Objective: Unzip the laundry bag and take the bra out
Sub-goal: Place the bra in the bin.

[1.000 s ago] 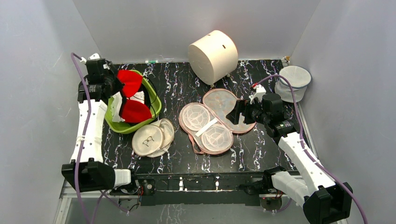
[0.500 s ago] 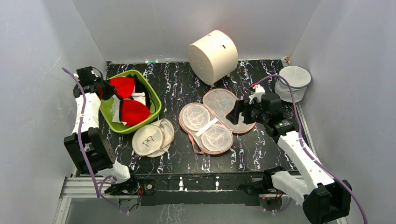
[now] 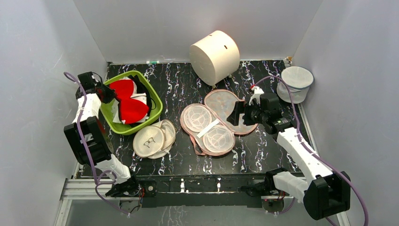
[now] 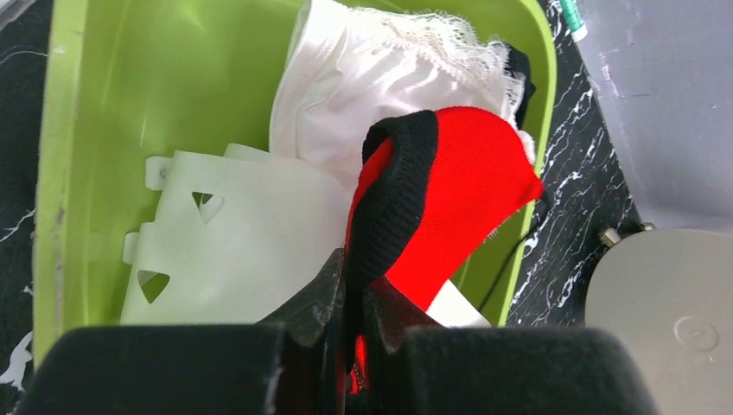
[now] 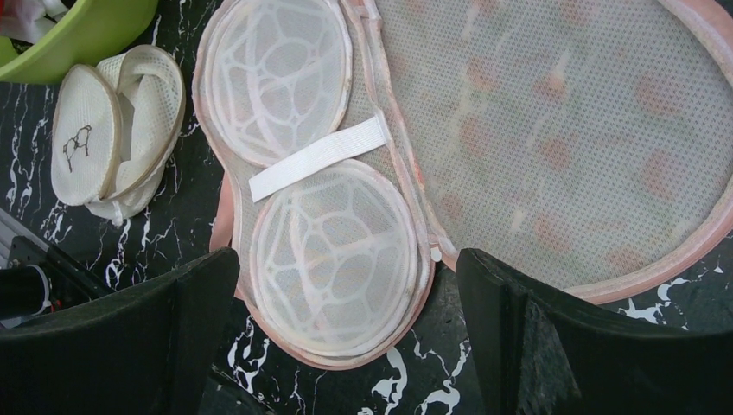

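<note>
The laundry bag (image 3: 214,122) lies unzipped and spread flat in the middle of the table, its pale mesh lining (image 5: 553,130) and white cup frames (image 5: 328,251) facing up. The red bra (image 3: 129,101) rests in the green basin (image 3: 155,114) at the left. My left gripper (image 3: 108,93) is at the basin's left rim, shut on the bra's black edge (image 4: 389,190); the red cup (image 4: 467,190) hangs past the fingers. My right gripper (image 3: 237,113) hovers over the bag's right half, open (image 5: 346,337) with nothing between its fingers.
The basin (image 4: 78,130) also holds white cloths (image 4: 372,78) and a white plastic piece (image 4: 233,233). Beige round discs (image 3: 153,139) lie in front of it. A big white cylinder (image 3: 214,56) stands at the back, a white mesh basket (image 3: 295,84) at the back right.
My left arm has drawn back to the left and brought the bra down into the green basin, still gripping it. The right arm has barely moved.
</note>
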